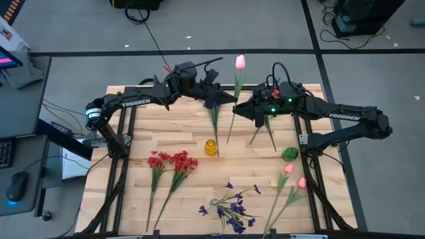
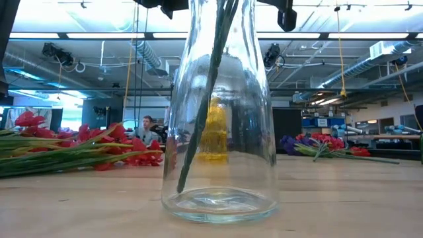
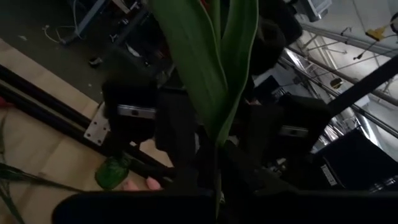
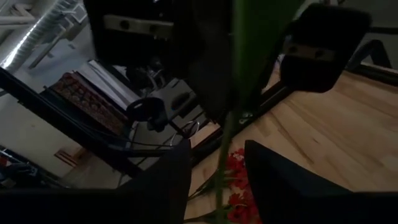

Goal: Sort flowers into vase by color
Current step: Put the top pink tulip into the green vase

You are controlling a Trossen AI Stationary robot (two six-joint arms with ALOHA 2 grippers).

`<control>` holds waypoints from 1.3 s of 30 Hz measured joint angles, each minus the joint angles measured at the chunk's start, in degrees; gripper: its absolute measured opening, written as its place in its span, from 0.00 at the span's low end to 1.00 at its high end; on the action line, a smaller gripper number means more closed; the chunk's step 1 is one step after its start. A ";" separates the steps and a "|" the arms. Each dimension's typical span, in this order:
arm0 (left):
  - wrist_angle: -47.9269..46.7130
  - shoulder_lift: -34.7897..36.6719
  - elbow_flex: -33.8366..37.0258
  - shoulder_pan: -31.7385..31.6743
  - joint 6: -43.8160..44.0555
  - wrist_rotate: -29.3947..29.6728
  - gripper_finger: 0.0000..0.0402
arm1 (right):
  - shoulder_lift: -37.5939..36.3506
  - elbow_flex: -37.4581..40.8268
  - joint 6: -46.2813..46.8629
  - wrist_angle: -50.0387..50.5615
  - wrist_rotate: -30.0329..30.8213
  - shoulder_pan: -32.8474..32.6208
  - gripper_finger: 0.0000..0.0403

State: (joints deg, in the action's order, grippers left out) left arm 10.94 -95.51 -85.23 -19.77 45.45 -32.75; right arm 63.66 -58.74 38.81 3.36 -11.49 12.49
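Note:
My left gripper (image 1: 222,98) and my right gripper (image 1: 244,107) meet tip to tip above the table's far middle. Between them is a pink tulip (image 1: 240,62), held aloft with its bloom toward the far edge and its thin stem (image 1: 231,129) running toward the near side. My left gripper is shut on it. My right gripper (image 4: 217,155) is open, one finger on each side of the stem (image 4: 221,180), which runs free through the gap. Red sprigs (image 1: 174,161), purple sprigs (image 1: 231,207) and two more pink tulips (image 1: 294,176) lie on the table. My left gripper holds the pink tulip by its stem, about where the two broad leaves (image 3: 217,124) spring from it; my own dark fingers hide the exact place. The fingers come level from the table's left and lie across the stem. The tulip is lifted clear of the table.
A small yellow vase (image 1: 211,147) stands mid-table and a green vase (image 1: 290,155) stands to the right. A clear glass vase (image 2: 218,132) with green stems in it stands near the front edge, among the purple blooms. A person sits in the room beyond the table.

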 joint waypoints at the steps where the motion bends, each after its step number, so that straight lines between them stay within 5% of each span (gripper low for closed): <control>1: -0.04 -0.02 0.00 0.00 0.01 -0.05 0.03 | 0.00 0.00 0.00 0.05 0.04 0.00 0.38; 16: -0.04 -0.02 0.00 0.00 0.02 -0.19 0.04 | -0.02 0.00 -1.36 0.60 0.00 0.02 0.03; 23: -0.02 -0.02 0.00 -0.01 0.02 -0.51 0.07 | -0.02 0.00 -1.61 0.63 -0.18 0.02 0.05; 33: 0.02 -0.02 0.00 -3.56 0.09 -4.80 0.38 | -0.27 0.00 -3.51 4.24 -4.70 2.77 0.02; 39: 1.58 -0.02 0.00 -7.01 2.63 -13.86 0.53 | -3.70 0.00 -5.33 4.34 -6.64 4.81 0.02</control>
State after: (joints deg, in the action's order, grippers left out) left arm 12.51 -95.53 -85.23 -26.78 48.08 -46.61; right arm 59.96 -58.74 33.48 7.69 -18.12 17.30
